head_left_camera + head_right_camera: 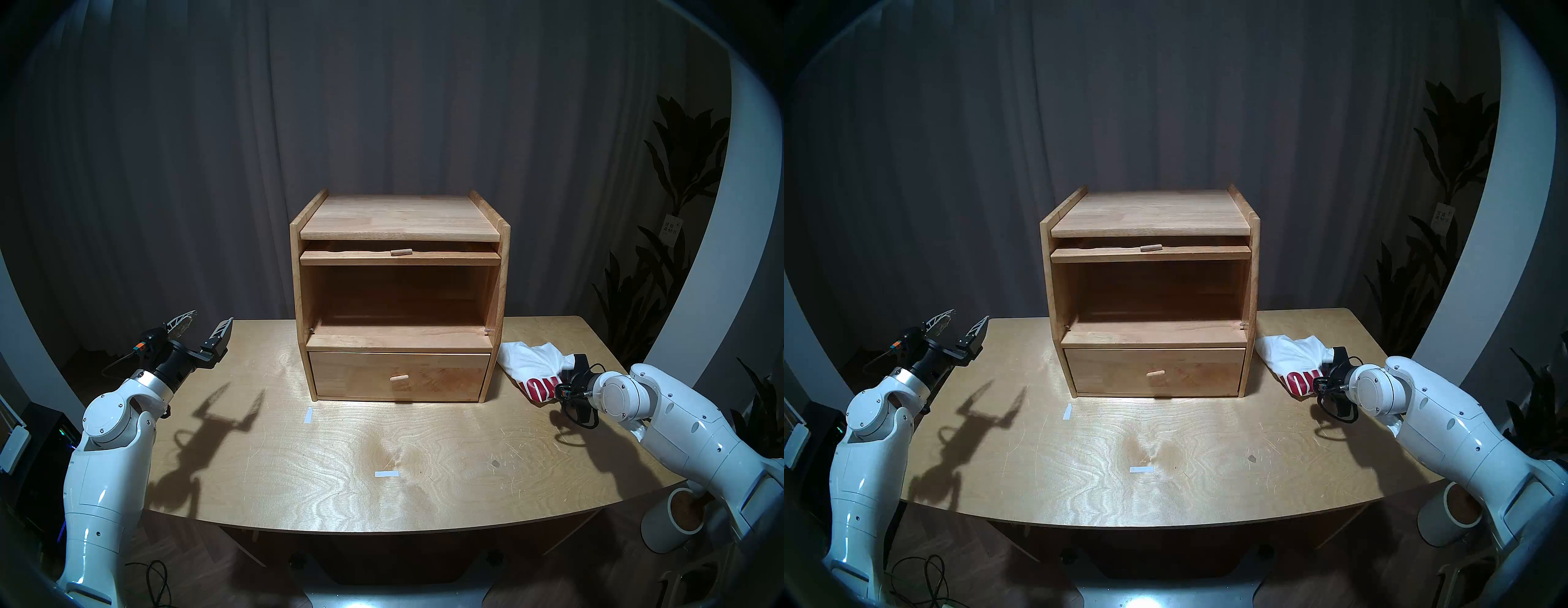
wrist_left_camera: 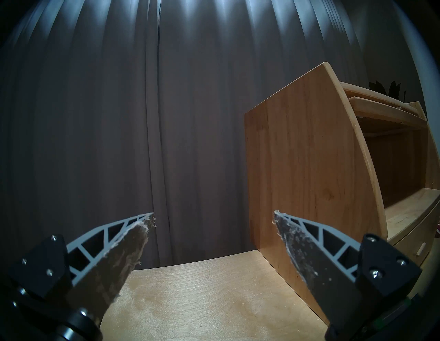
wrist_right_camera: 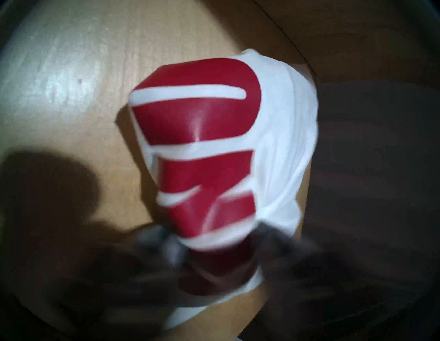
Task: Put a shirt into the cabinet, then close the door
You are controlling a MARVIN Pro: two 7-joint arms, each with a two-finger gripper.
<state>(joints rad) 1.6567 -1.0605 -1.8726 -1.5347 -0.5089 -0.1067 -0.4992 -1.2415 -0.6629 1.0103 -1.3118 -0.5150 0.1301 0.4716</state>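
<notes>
The white shirt (image 1: 530,361) with red block letters lies crumpled on the table right of the cabinet (image 1: 399,216). My right gripper (image 3: 217,238) is down on the shirt's near end. In the blurred right wrist view its fingers stand apart with the shirt (image 3: 202,142) bunched between them. The upper compartment is empty. The door (image 1: 399,258) lies flat in the slot under the cabinet top, its peg pointing forward. My left gripper (image 1: 213,316) hovers open and empty over the table's far left, beside the cabinet's side wall (image 2: 309,154).
The drawer (image 1: 399,375) below the compartment is shut. Two white tape marks (image 1: 308,415) (image 1: 387,474) are stuck to the wooden table (image 1: 445,488). A white cylinder (image 1: 674,518) stands on the floor at the right, near a plant (image 1: 679,170). A dark curtain hangs behind.
</notes>
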